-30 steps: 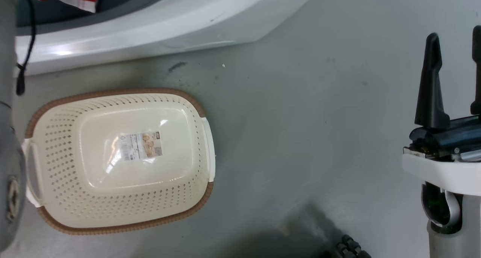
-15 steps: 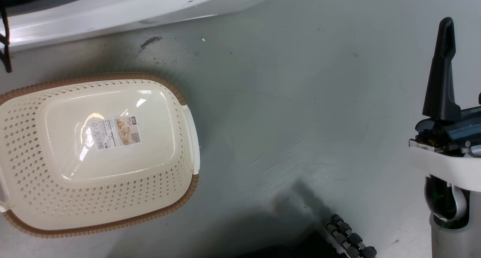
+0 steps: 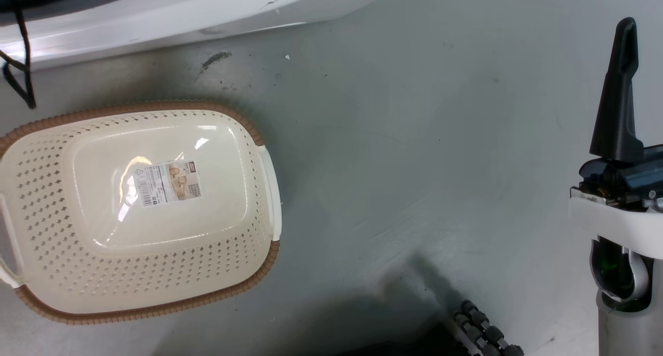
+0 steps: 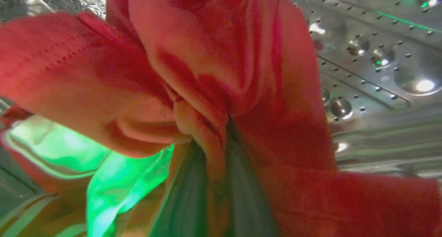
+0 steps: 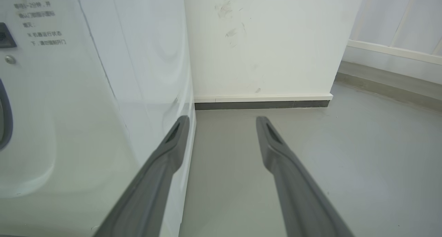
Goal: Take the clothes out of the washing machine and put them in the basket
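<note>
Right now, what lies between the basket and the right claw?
Bare grey floor alone separates the basket from the right claw, as the head view shows.

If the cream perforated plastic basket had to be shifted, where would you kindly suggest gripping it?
I would take the cream perforated plastic basket by its white side handle, coming from the right with the open right gripper: that thin handle juts past the rim on the side nearest it.
</note>
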